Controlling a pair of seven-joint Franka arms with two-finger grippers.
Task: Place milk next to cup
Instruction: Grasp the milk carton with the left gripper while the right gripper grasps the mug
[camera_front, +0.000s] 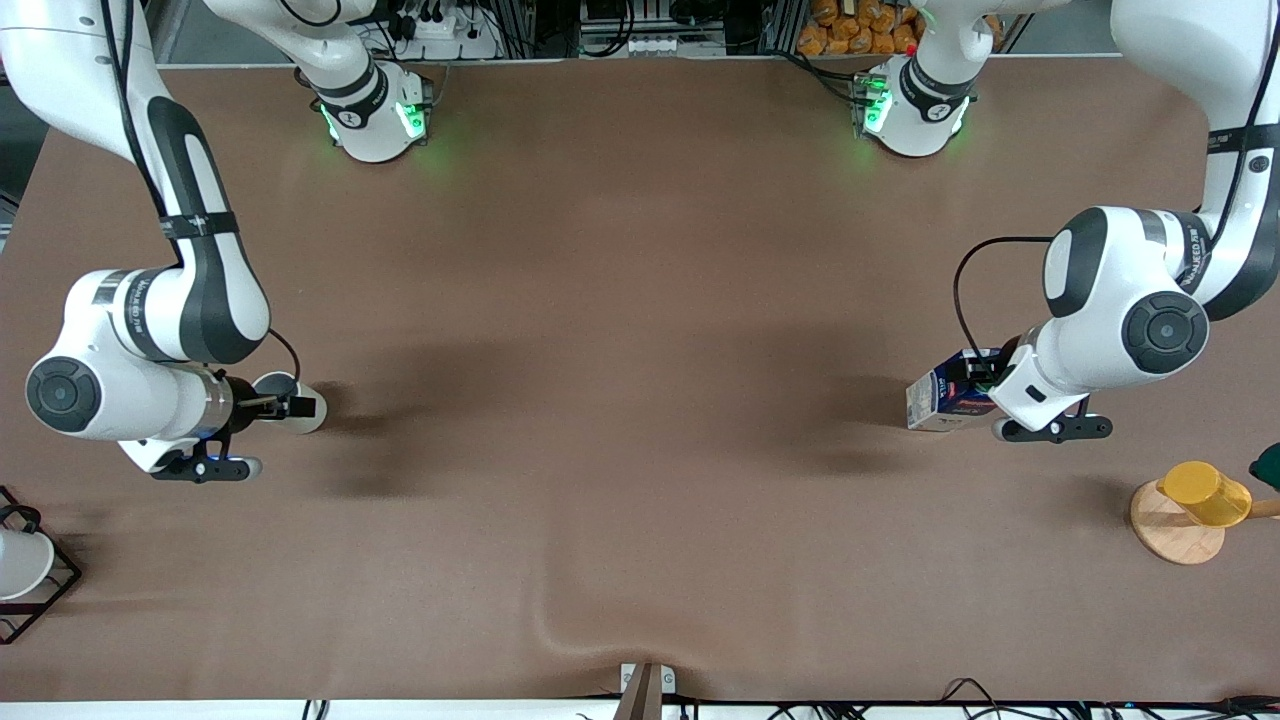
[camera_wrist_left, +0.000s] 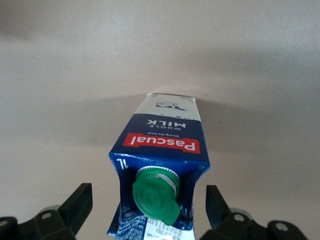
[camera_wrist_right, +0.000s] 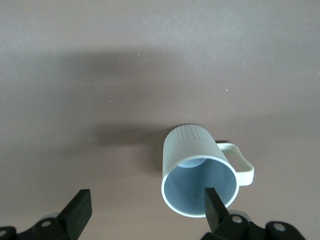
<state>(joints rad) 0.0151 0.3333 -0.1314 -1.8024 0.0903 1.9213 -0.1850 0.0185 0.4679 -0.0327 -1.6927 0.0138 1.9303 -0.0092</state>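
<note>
So the milk (camera_front: 940, 398) is standing on the brown worktop (camera_front: 620, 350) toward the left arm's end, and the left end effector (camera_wrist_left: 149, 202) is right over it. In the left wrist view the fingers (camera_wrist_left: 75, 205) are spread wide on either side of the carton's top, with the green cap (camera_wrist_left: 154, 197) sitting between them and a clear gap on both sides, so nothing is gripped. The red band and the dark blue panel face that camera.

Well apart from it, at the right arm's end of the worktop, is the cup (camera_front: 296, 400), a pale mug with a little side handle and a grey inside. The right end effector (camera_wrist_right: 149, 205) is over it, also spread wide; one finger (camera_wrist_right: 216, 207) overlaps the rim in the right wrist view, though it's hard to say if it actually touches. It isn't holding anything.

Other stuff: a yellow cup (camera_front: 1207, 493) hangs on a wooden mug stand nearer the front camera than the milk, and a white cup (camera_front: 18, 562) sits in a black wire rack (camera_front: 45, 590) at the right arm's end, nearer the camera than the mug.
</note>
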